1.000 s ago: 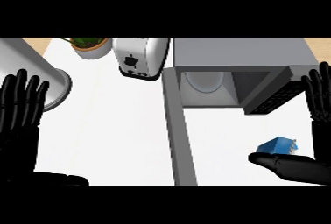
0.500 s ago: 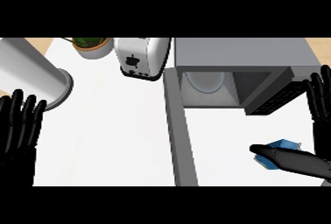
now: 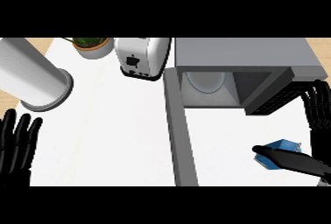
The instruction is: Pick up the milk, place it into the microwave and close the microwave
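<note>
1. Head view, task things: the milk [image 3: 279, 151], a small blue carton, stands on the white table [image 3: 116, 131] at the near right, in front of the microwave [image 3: 242, 70]. The microwave sits at the far right with its cavity facing the near side and a pale plate [image 3: 205, 82] visible inside. Its door [image 3: 179, 131] is swung fully out toward the near side, seen edge-on as a long grey bar, which leaves the opening free for loading.

2. Head view, right hand [image 3: 317, 118]: it shows at the right edge, fingers straight and spread, with the thumb stretched leftward across the near side of the carton. I judge it is set to close round the milk; no finger is curled on it yet, so the carton is not yet gripped.

3. Head view, left hand [image 3: 16, 140]: it rests at the near left edge, open, fingers up, out of the way of the work on the right.

4. Head view, other things: a toaster [image 3: 141, 57] stands just left of the microwave, a potted plant [image 3: 90, 45] at the far side, and a large white cylinder [image 3: 32, 81] at the far left, all well apart from the milk.
</note>
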